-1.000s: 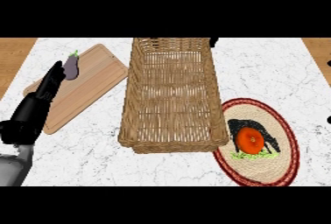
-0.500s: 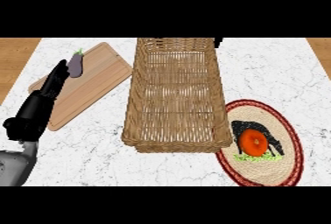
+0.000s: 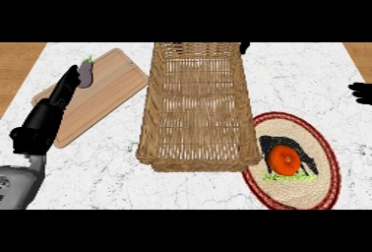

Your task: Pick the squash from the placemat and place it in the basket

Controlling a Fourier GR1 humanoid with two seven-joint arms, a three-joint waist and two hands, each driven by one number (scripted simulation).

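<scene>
Peeking in at the right edge, the right hand showed only a cut-off black scrap, so whether it was open or curled could not be told. The basket ran past the upper limit of the view, its far end hidden, and a small dark shape just beside its far right corner was too little to name. The left hand lay stretched along the cutting board, fingers straight and relaxed, holding nothing, their tips just beside a small purple eggplant with a green stem; contact could not be judged. Compared with half a second before, that arm sat much as it had, while the whole view had shifted slightly and the black scrap at the right edge was new. One basket, one board, one eggplant, one placemat and one orange squash were present. The squash rested on the placemat, on a dark patch over green leaves, well apart from both hands.
</scene>
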